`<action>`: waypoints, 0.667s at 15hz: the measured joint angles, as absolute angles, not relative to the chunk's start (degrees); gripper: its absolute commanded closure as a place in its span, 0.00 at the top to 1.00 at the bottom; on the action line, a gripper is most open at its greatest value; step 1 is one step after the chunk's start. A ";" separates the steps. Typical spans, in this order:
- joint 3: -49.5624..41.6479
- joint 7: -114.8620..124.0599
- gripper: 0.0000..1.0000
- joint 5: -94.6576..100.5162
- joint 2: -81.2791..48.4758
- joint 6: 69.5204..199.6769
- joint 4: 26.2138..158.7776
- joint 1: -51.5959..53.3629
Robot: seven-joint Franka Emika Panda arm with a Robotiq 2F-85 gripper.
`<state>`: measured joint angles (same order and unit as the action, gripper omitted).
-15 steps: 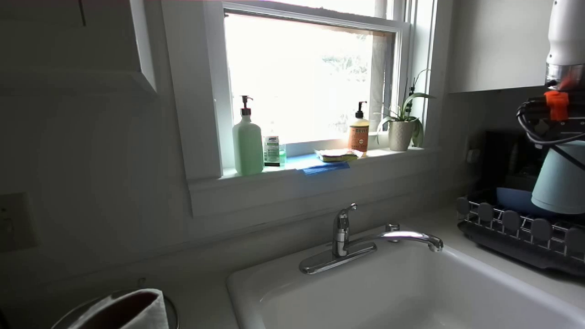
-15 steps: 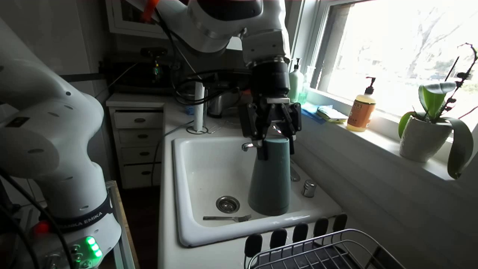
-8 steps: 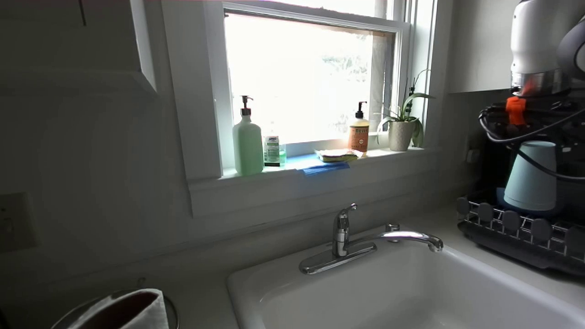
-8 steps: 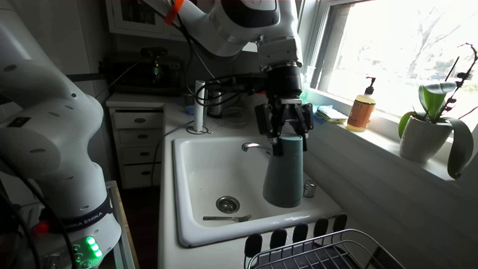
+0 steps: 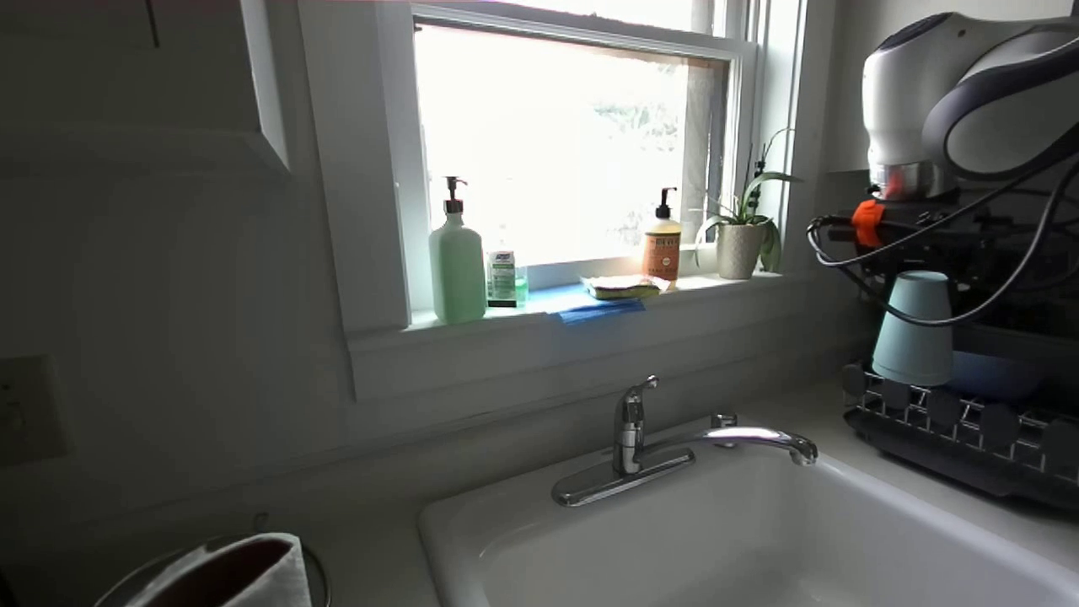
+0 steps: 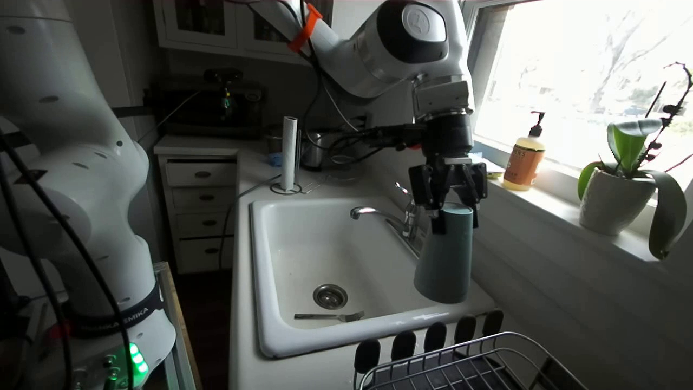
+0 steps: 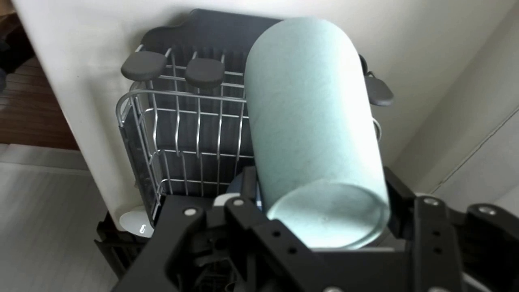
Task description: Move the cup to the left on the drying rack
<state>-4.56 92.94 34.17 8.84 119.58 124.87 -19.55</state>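
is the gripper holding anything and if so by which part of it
Yes, the gripper holds the cup near its narrow upper end, clasped from both sides.

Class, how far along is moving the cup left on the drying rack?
Done: the hand grips the cup near its narrow end. In progress: positioning; the cup appears raised over the drying rack. Remaining: likely lowering it, then opening the fingers, closed on it.

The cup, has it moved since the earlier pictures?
Yes. In an exterior view, the cup has shifted left across the picture, toward the left end of the drying rack as seen there.
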 measured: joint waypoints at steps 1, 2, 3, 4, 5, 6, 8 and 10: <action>-4.94 93.38 0.46 34.17 7.40 119.61 123.72 -19.39; -5.36 93.81 0.46 34.17 6.01 119.62 122.60 -19.22; -5.77 94.12 0.46 34.17 4.78 119.64 121.61 -19.07; -6.24 94.32 0.46 34.17 3.64 119.68 120.66 -18.83; -6.78 94.46 0.46 34.17 2.55 119.88 119.76 -18.51; -7.20 94.55 0.46 34.17 1.59 120.07 119.03 -18.30; -8.08 94.79 0.46 34.17 -0.17 120.67 117.86 -17.78; -8.85 94.97 0.46 34.18 -1.61 120.94 117.14 -17.26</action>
<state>-8.85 94.97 34.18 -1.61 120.94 117.14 -17.26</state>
